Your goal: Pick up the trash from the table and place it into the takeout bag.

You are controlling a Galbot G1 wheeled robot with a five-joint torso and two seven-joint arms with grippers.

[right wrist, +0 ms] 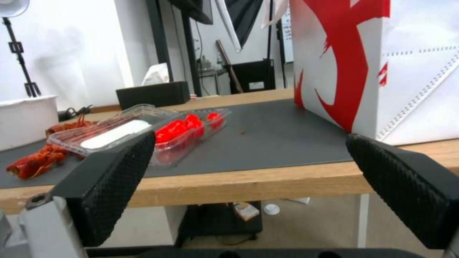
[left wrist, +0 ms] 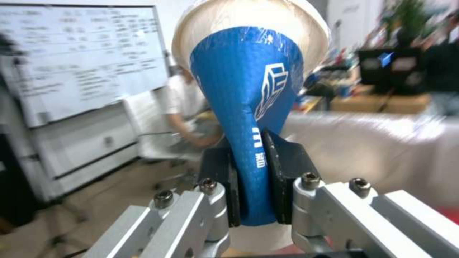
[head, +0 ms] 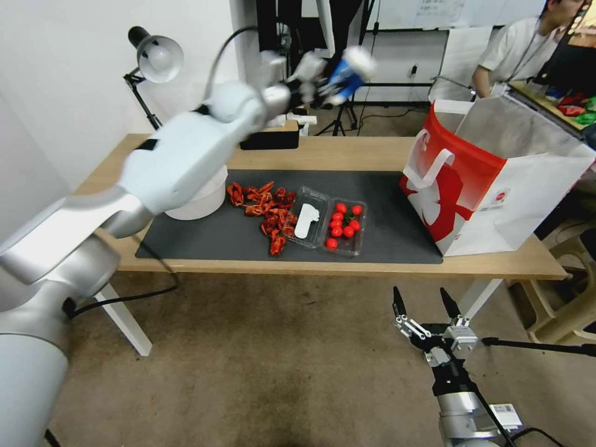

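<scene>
We hold left gripper (left wrist: pixel 256 186) high over the table (head: pixel 347 152) — pinching 1 blue-and-white paper cup (left wrist: pixel 251 107) | right gripper (head: pixel 426 307) low, jaws spread | takeout bag (head: pixel 496 186) open

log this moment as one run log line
left gripper: shut on paper cup, raised | right gripper: open, in front of table edge | takeout bag: open

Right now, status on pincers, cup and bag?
Left pincer shut on crushed blue-and-white paper cup, raised above table's far side. Right pincer open, low before table. Red-and-white paper takeout bag open; path clear.
</scene>
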